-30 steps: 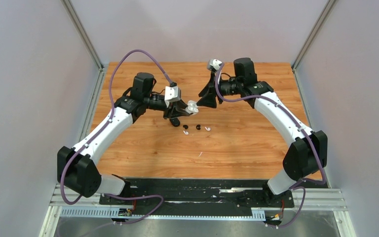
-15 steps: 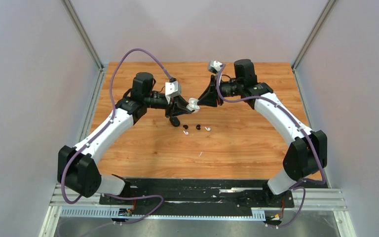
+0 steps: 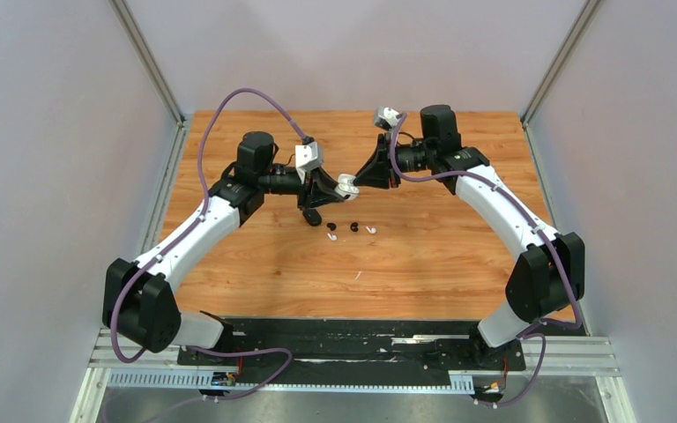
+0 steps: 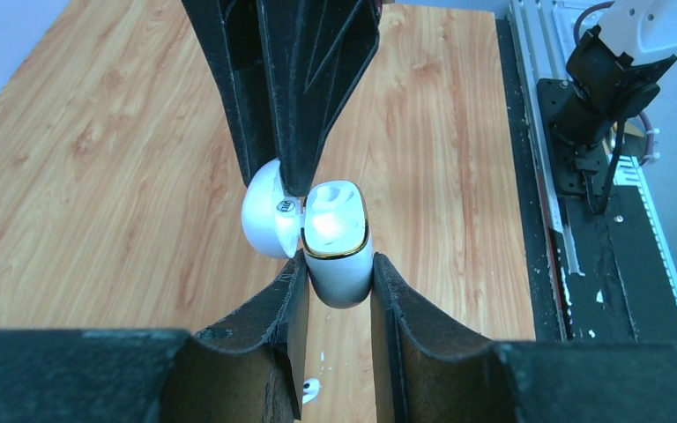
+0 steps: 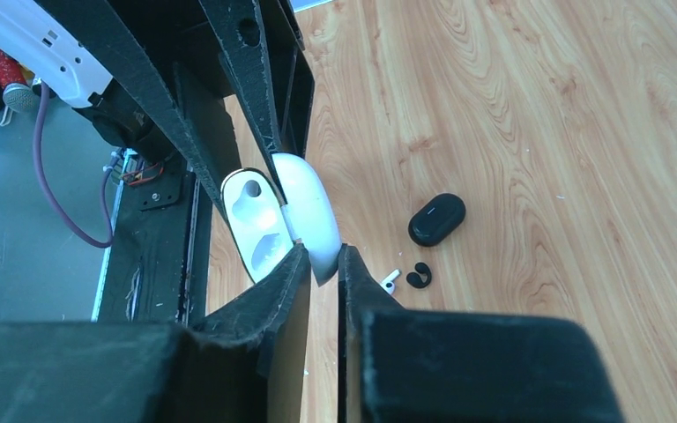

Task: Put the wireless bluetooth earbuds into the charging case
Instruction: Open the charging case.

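No readable text anywhere, even on the charging case (image 4: pixel 337 231).

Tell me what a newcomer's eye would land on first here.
The white charging case hangs in the air over the middle of the wooden table, caught between both arms. The left gripper clamps its body and the right gripper pinches its open lid. Beneath it, four tiny earbuds and a black case lie loose on the wood.
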You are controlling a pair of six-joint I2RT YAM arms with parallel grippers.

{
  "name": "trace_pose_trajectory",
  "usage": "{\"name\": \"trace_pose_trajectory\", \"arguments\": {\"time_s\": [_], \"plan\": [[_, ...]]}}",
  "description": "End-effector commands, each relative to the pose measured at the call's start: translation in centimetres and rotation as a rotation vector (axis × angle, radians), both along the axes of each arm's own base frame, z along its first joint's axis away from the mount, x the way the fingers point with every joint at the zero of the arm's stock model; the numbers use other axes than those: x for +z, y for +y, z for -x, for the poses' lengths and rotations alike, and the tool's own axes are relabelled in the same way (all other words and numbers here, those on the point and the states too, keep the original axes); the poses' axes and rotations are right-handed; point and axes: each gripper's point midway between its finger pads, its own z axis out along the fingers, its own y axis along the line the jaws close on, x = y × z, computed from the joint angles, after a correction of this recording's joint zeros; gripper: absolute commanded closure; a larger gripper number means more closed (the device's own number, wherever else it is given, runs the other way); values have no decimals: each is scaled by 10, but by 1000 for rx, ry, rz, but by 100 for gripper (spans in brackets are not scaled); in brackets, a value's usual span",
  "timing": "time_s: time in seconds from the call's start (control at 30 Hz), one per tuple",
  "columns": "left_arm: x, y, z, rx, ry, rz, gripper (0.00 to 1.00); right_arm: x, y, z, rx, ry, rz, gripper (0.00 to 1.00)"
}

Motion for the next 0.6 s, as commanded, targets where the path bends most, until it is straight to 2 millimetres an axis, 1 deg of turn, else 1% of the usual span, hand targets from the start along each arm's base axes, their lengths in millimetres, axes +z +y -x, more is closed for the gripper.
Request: {"name": "trace_pose_trajectory", "arguments": {"time_s": [0.0,0.03,0.13,0.23,0.33,0.47,0.57], "plan": [[20,-5,-9,38,-47,54,100,16,5,15,56,-45,-42,90],[20,-6,-8,32,-41,58,100,14,5,12,34,-60,-29,91],[21,-7,-3,5,-31,69,100,12,5,4,-14,-93,-7,78],[20,-7,0,-10,-39,67,100,12,6,3,-14,-91,-7,78],[18,-6,0,-12,-55,57,100,13,7,7,10,-74,-20,81],[15,-5,-4,12,-58,48,100,14,8,14,38,-54,-30,100],[13,-2,-14,77,-46,36,99,11,6,12,23,-71,-18,100]]}}
